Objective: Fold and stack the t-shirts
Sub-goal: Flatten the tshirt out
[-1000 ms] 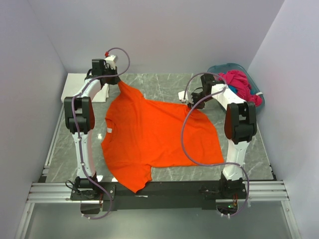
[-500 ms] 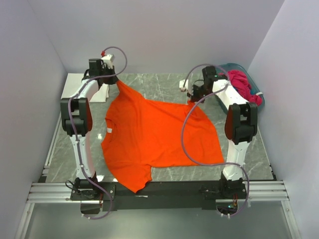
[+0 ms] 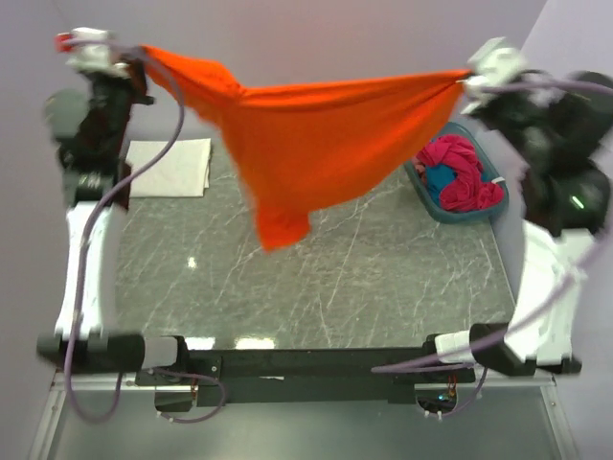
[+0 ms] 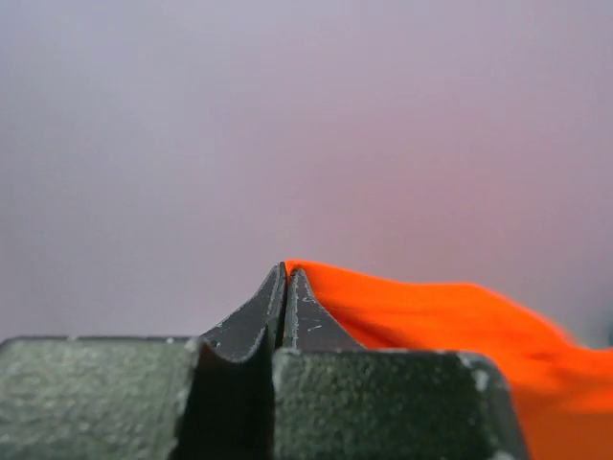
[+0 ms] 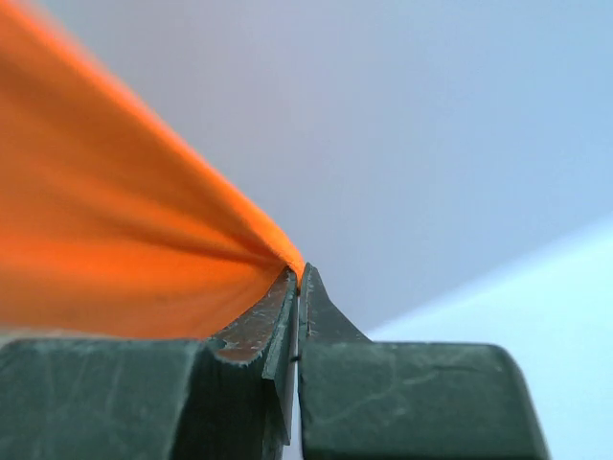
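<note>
In each wrist view the jaws stand pressed together with orange cloth pinched between the tips. The left gripper (image 4: 285, 275) clamps a fold of the orange t-shirt (image 4: 450, 321), which runs off toward 4 o'clock. The right gripper (image 5: 298, 276) clamps another fold, and there the shirt fans out toward 10 o'clock. Only blank wall shows beyond both.

From the top camera, both arms are raised high. The left gripper (image 3: 142, 52) is at about 10 o'clock and the right gripper (image 3: 462, 79) at about 2 o'clock. The orange t-shirt (image 3: 316, 134) is stretched between them, wholly off the table (image 3: 316, 278). Its long axis runs roughly 9 to 3, with the top edge taut. The slack body sags into a point aimed at 6 o'clock, left of centre. The shirt and the arms are motion-blurred.

Below on the marble, a folded white cloth (image 3: 170, 167) lies flat at 10 o'clock. At 3 o'clock a teal basket (image 3: 423, 192) holds a bunched magenta shirt (image 3: 465, 165) over some blue cloth (image 3: 439, 181).
</note>
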Robot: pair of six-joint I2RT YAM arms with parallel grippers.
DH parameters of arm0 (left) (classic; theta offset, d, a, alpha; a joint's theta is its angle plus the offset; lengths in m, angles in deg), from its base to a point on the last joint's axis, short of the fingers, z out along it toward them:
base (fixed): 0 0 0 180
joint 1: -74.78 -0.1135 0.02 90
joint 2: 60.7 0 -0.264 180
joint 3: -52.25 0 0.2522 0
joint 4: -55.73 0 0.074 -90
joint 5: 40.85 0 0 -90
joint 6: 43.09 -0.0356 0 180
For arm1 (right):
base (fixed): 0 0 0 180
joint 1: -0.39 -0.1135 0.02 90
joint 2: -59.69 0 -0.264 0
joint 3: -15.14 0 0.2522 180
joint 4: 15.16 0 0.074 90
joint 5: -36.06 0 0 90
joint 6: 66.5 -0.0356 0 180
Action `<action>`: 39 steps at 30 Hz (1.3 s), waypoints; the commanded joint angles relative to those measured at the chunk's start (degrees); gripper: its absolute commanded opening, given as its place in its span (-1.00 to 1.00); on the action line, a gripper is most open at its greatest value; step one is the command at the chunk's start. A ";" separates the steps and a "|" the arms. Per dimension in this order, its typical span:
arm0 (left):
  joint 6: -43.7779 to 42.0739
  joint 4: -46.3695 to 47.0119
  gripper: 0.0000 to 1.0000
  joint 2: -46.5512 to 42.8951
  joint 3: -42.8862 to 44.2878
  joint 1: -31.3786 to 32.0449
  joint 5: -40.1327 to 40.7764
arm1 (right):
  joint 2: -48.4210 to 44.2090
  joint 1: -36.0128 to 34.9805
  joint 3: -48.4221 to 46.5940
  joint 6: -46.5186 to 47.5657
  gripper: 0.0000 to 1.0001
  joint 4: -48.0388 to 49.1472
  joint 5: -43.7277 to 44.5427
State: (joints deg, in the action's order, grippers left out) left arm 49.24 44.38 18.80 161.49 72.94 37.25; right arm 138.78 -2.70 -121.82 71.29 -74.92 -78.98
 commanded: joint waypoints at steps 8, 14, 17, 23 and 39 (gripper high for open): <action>1.62 16.30 -0.99 -24.38 1.72 -0.35 10.14 | -18.52 5.20 -6.09 -14.22 -1.00 14.18 14.48; 2.07 15.87 -0.99 -26.59 11.03 0.43 9.53 | -21.43 5.11 -13.03 -13.16 -1.00 15.93 19.93; 2.59 15.60 -0.99 -27.21 12.54 1.23 8.21 | -22.57 5.03 -12.51 -12.72 -1.00 17.08 20.73; 2.77 15.77 -0.99 -29.22 4.38 3.15 4.97 | -26.87 4.94 -0.67 -14.39 -1.00 16.29 15.56; -9.45 35.81 -0.99 -9.14 -43.01 4.04 1.53 | -20.93 4.94 62.80 -10.01 -1.00 34.63 -0.10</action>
State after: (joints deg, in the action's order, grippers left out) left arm 44.43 72.38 2.74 121.17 76.76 38.08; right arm 111.63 2.15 -64.14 58.07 -49.06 -75.85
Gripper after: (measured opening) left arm 0.013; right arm 0.011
